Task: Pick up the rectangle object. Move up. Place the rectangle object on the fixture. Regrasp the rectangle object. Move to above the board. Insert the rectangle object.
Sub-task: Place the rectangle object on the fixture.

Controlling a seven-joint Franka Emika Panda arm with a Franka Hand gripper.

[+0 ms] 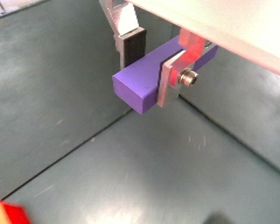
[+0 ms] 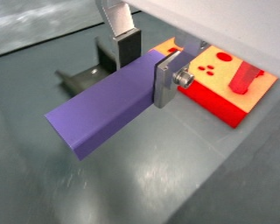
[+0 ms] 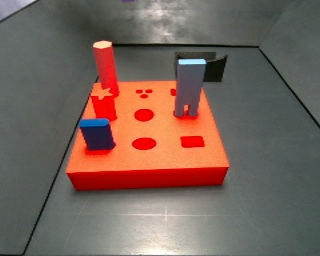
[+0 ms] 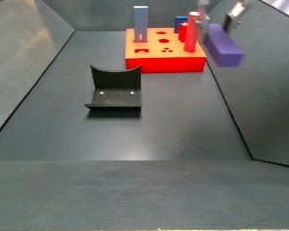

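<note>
While the gripper [image 2: 149, 66] is clamped on the dark purple rectangular bar [image 2: 101, 107] and holds it aloft, well clear of the floor, the black L-shaped fixture [image 4: 115, 90] lies lower left, the red-orange holed board [image 4: 168, 52] beyond. Judged step: carry to the fixture. Keep the bar level, descend squarely into the open front. Open floor surrounds the fixture; the right wall stands near.
</note>
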